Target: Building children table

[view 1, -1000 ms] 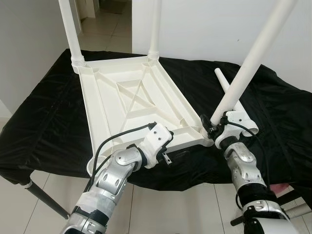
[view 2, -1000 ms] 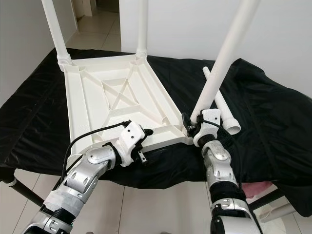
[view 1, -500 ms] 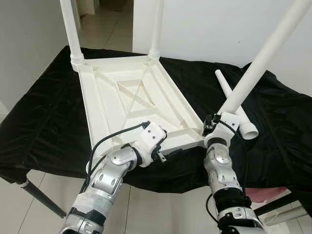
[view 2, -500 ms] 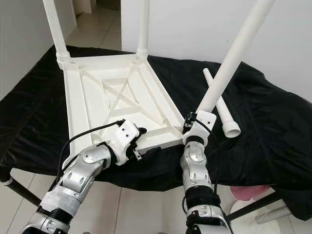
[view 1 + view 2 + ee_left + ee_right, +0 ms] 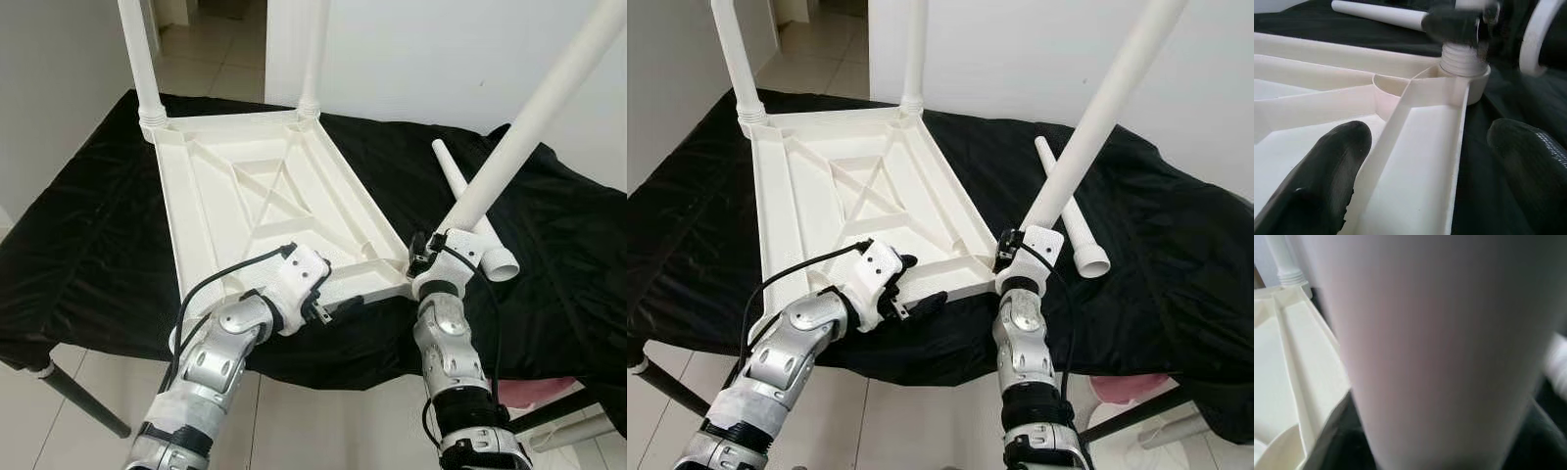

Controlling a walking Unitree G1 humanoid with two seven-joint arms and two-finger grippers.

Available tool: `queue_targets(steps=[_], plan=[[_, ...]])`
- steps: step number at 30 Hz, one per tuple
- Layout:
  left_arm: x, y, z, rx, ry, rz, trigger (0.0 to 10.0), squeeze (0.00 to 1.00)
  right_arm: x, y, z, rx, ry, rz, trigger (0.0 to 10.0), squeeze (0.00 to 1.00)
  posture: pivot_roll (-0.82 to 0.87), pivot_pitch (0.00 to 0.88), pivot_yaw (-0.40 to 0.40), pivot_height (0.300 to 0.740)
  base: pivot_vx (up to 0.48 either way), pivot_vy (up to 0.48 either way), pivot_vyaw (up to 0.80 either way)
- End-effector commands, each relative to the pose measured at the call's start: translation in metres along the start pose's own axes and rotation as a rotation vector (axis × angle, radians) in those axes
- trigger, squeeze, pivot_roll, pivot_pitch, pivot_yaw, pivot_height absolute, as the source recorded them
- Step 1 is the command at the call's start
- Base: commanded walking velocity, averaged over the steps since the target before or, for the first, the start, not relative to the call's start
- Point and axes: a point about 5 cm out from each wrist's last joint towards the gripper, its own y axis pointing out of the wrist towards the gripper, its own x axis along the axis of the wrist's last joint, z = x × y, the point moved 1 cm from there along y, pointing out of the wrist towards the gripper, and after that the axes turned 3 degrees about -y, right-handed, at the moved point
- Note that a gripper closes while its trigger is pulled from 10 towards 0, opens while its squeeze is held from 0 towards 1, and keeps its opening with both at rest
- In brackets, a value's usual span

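A white plastic table top (image 5: pixel 245 186) lies upside down on a black cloth. Two white legs (image 5: pixel 137 59) (image 5: pixel 313 49) stand in its far corners. My right gripper (image 5: pixel 428 257) is shut on the base of a third leg (image 5: pixel 529 127), which leans up to the right from the near right corner socket (image 5: pixel 1463 61). In the right wrist view this leg (image 5: pixel 1440 347) looms close. My left gripper (image 5: pixel 318 299) is open at the near edge. Its fingers (image 5: pixel 1327 166) straddle the rim (image 5: pixel 1415 147). A fourth leg (image 5: pixel 495 255) lies loose on the cloth to the right.
The black cloth (image 5: pixel 88 235) covers a work table with dark metal legs (image 5: pixel 78 401); its front edge is close to me. Behind it are a white wall (image 5: pixel 421 59) and a tiled doorway. Something pink (image 5: pixel 549 392) sits low under the right side.
My right forearm has swung in from the right and now stands straight below the corner socket, still holding the leg. The left gripper has shifted slightly left along the near rim.
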Motion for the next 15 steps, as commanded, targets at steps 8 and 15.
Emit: queue_targets(steps=[8,15], plan=[[0.001,-0.001,0.013,0.168,0.001,-0.003,10.0,0.0,-0.008,-0.005,-0.002,0.088,-0.023,0.013,10.0,1.0,0.05,0.0,-0.104,0.74,0.0,0.0,0.0],[0.005,0.0,0.015,0.165,0.01,-0.009,10.0,0.0,-0.001,-0.009,-0.018,0.277,-0.046,-0.033,10.0,0.48,0.04,0.0,-0.085,0.74,0.0,0.0,0.0]])
